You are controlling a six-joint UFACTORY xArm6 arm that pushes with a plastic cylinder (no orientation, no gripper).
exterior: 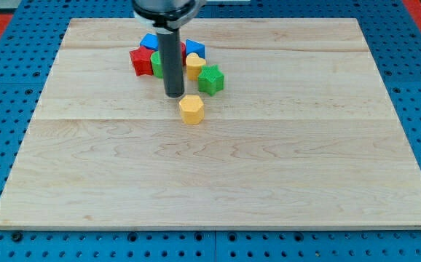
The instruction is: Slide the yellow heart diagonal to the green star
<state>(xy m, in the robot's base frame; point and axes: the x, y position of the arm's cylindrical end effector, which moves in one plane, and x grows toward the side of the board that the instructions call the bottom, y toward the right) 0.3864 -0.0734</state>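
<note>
Yellow hexagon (191,109) sits alone on wooden board (210,175), just below-left of green star (211,80), apart from it. My tip (174,95) is lower-left of the heart, contact unclear, holding nothing. Red block (140,61), blue blocks behind.

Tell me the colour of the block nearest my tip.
Yellow hexagon, beside my tip, camera view.

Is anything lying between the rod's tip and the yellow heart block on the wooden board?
No. In the camera view my tip sits down-left of the yellow heart block, with only bare wooden board between them.
</note>
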